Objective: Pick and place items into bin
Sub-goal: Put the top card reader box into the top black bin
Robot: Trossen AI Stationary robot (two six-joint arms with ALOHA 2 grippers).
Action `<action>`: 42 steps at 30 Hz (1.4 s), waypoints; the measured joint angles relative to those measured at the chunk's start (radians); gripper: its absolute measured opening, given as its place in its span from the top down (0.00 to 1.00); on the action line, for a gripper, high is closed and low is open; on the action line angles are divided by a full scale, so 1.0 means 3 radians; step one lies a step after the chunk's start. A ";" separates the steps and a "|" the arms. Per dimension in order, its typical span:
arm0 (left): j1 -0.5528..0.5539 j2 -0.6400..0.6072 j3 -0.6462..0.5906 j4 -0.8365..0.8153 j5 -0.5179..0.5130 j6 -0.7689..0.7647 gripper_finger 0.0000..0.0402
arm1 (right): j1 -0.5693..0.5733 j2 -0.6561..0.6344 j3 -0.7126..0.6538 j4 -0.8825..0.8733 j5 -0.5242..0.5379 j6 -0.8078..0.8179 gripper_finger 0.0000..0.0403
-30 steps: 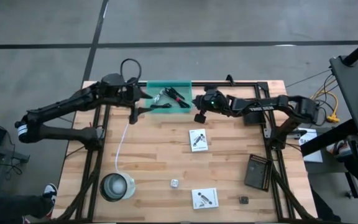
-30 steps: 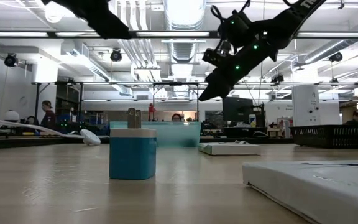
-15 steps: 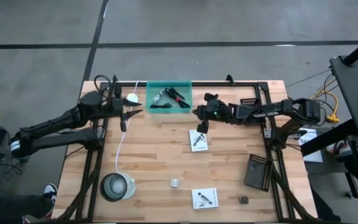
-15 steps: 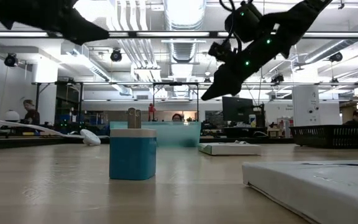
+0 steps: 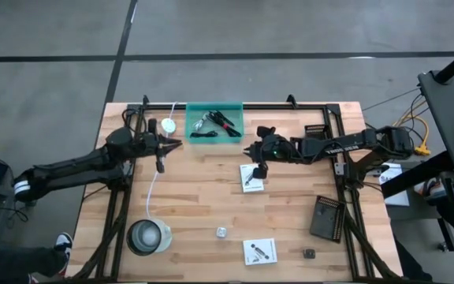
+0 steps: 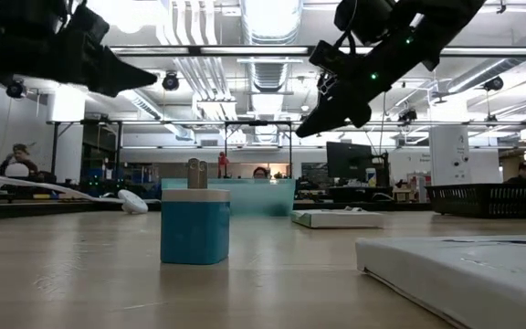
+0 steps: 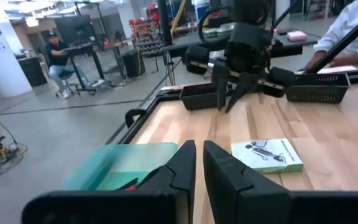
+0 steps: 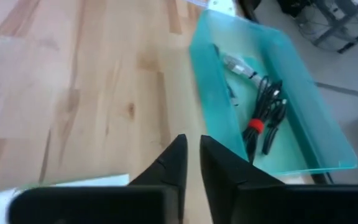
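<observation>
The right tool (image 5: 255, 160), its two dark fingers drawn nearly together with nothing between them, is held well above and just beyond the far edge of a small white printed card (image 5: 251, 177) lying flat at the middle of the desk. The card is judged light, thin and fairly stiff; because it lies flush on the wood, it would best be taken by one edge, or slid until an edge can be pinched. A second white printed card (image 5: 259, 252) lies at the near edge, and a small blue-and-white plug adapter with metal prongs (image 5: 221, 233), judged hard and slippery, sits between the two.

The shallow translucent teal-green plastic bin (image 5: 236, 111) stands at the far edge and already holds a black cable with a red tie (image 8: 263, 121), soft and easily snagged.

The left tool (image 5: 164, 147), likewise nearly closed and empty, waits at the left, beside a white disc with a white cord (image 5: 167, 125).

The desk (image 5: 195, 189) is of pale wooden planks inside a black frame. A large workshop with benches and seated people is seen beyond it.
</observation>
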 joint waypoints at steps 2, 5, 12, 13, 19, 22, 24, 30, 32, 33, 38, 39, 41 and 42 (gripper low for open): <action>0.0000 0.0011 -0.0124 0.0234 -0.0001 -0.0020 0.96 | 0.0019 0.0000 0.0026 -0.0138 -0.0093 -0.0011 0.85; 0.0000 0.0010 -0.0298 0.0564 -0.0001 -0.0023 0.96 | 0.0063 0.0000 0.0101 -0.0459 -0.0224 -0.0020 0.75; 0.0000 -0.0012 -0.0550 0.0841 -0.0001 -0.0021 0.96 | 0.0097 0.0001 0.0399 -0.1451 -0.0224 0.0158 0.61; 0.0000 -0.0010 -0.0567 0.0868 -0.0001 -0.0021 0.96 | 0.0097 0.0001 0.0452 -0.1598 -0.0224 0.0289 0.61; 0.0000 -0.0007 -0.0592 0.0997 -0.0001 0.0038 0.96 | 0.0053 0.0004 0.0669 -0.1870 -0.0199 0.2003 0.62; 0.0000 0.0023 -0.0614 0.1003 -0.0001 0.0039 0.96 | 0.0058 0.0004 0.0703 -0.1929 -0.0298 0.2624 0.64; 0.0000 0.0035 -0.0617 0.1003 -0.0001 0.0040 0.96 | 0.0060 0.0004 0.0697 -0.1935 -0.0384 0.2964 0.65; 0.0000 0.0032 -0.0615 0.1029 -0.0002 0.0042 0.96 | 0.0083 0.0005 0.0652 -0.2207 -0.0538 0.3664 0.66; 0.0000 0.0032 -0.0622 0.1108 -0.0002 0.0059 0.96 | 0.0125 0.0006 0.0624 -0.2293 -0.0548 0.3777 0.65; 0.0000 0.0032 -0.0623 0.1139 -0.0002 0.0065 0.96 | 0.0147 0.0006 0.0611 -0.2311 -0.0548 0.3800 0.64; 0.0000 0.0033 -0.0622 0.1201 -0.0004 0.0071 0.96 | 0.0216 0.0055 0.0565 -0.2269 -0.0398 0.4071 0.54; 0.0000 0.0033 -0.0619 0.1210 -0.0003 0.0071 0.96 | 0.0227 0.0079 0.0560 -0.2273 -0.0324 0.4133 0.52; 0.0000 0.0032 -0.0618 0.1260 -0.0004 0.0071 0.96 | 0.0241 0.0154 0.0560 -0.2260 -0.0214 0.4186 0.48; 0.0000 0.0032 -0.0618 0.1285 -0.0004 0.0071 0.96 | 0.0241 0.0200 0.0560 -0.2259 -0.0185 0.4188 0.47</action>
